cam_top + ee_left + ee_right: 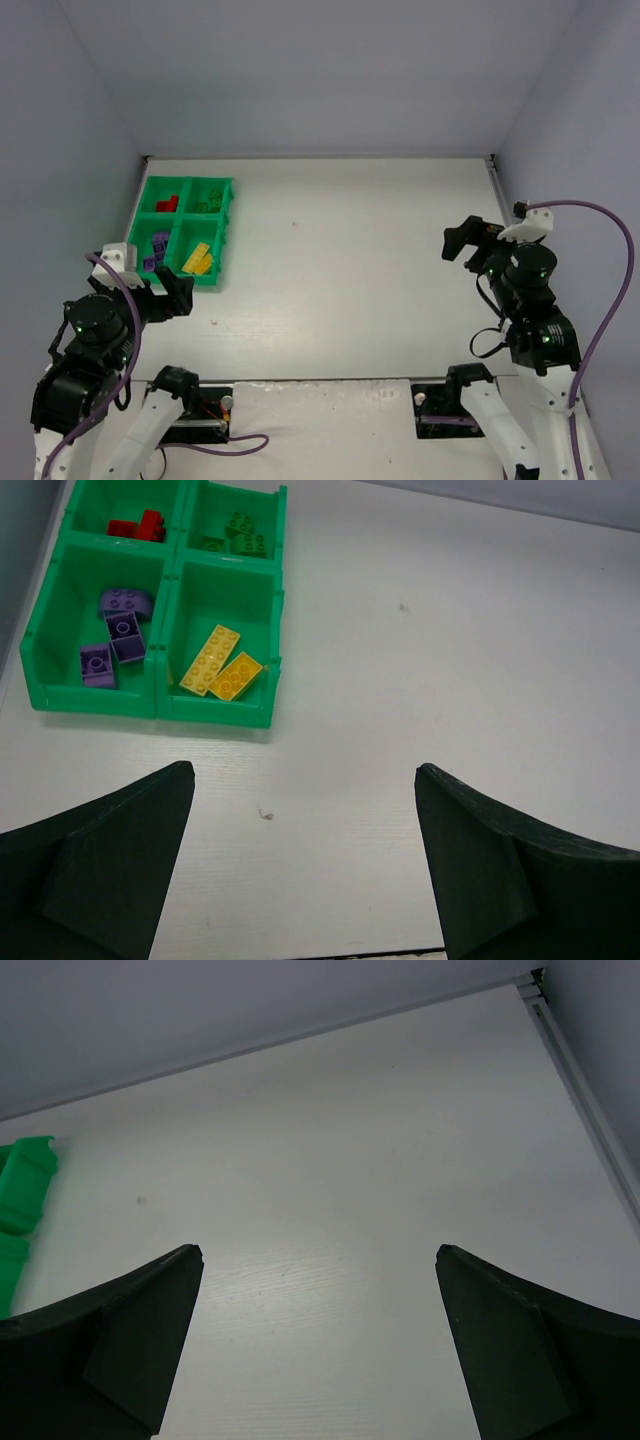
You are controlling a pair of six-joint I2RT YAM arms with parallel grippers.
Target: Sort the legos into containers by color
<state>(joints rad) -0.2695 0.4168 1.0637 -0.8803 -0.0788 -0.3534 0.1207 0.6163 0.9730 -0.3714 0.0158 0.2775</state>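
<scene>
The green tray (222, 232) (160, 708) of four containers sits at the table's left. Red legos (137, 526) lie in its far left compartment and green legos (238, 535) in the far right one. Purple legos (118, 635) fill the near left compartment, and two yellow legos (222, 663) lie in the near right. My left gripper (168, 296) (304, 775) hangs open just in front of the tray, nothing between its fingers. Far off at the right side, my right gripper (466, 240) (318, 1252) is open and empty over bare table.
White walls close in the table at the back and sides. A metal rail (585, 1090) runs along the table's right edge. The tray's corner (22, 1185) shows at the left of the right wrist view.
</scene>
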